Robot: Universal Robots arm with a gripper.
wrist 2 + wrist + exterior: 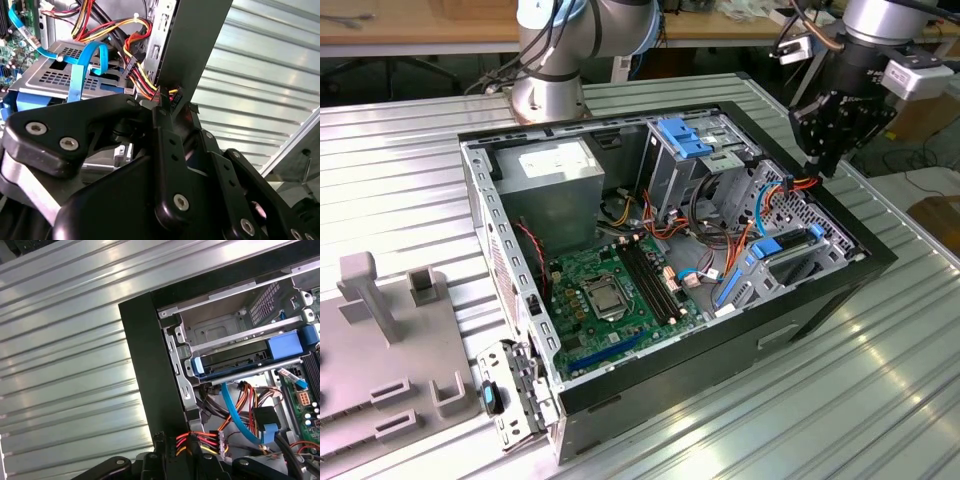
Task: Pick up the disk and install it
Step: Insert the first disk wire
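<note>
Gripper (817,165): exterior view's upper right, jaws part open at a wired plug (202,441).
Disk (235,360): we see it seated in the case (720,370) bay.

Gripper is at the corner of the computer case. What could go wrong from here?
The gripper sits at the red and yellow wires; it might snag them or tug them loose. The black case wall is right beside it, so a sideways move could scrape or jam.
</note>
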